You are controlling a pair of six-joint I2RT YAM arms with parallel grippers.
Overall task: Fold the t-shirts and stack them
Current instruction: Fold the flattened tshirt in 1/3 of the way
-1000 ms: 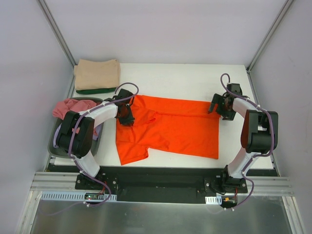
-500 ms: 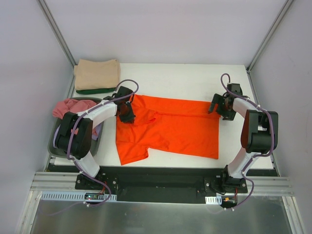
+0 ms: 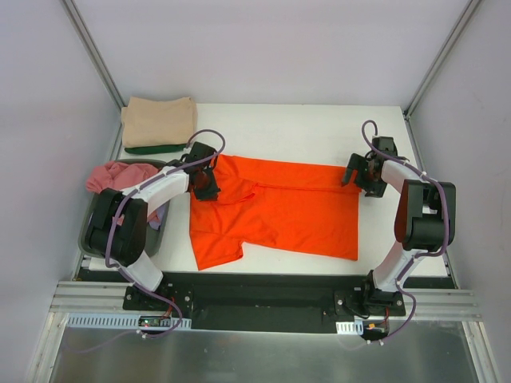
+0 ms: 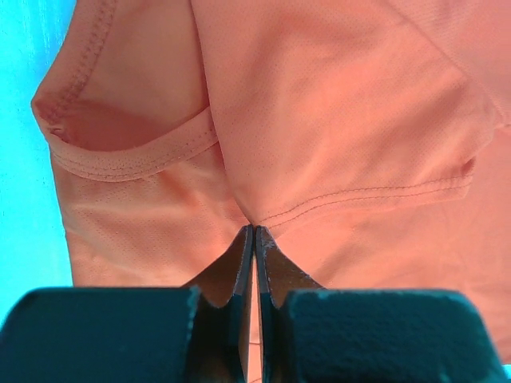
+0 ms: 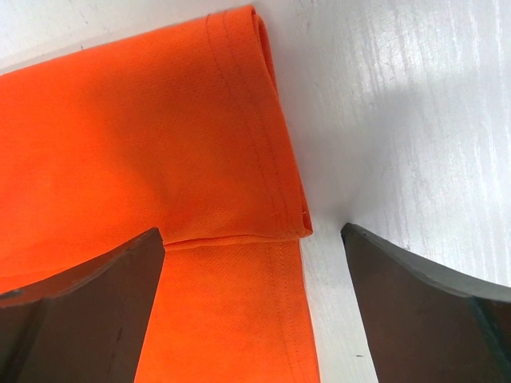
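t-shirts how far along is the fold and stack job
Done: tan shirt folded on a green shirt at the far-left corner. In hand: orange shirt spread mid-table, left gripper shut on it, right gripper open at its corner. Left: finishing that fold, plus the pink shirt in the basket.

tabletop: white, matte, under fingers | walls: plain pale grey, beyond and flanking fingers | posts: aluminium, far corners | base plate: black, nearer than fingers | metal sheet: nearest | light: even, diffuse
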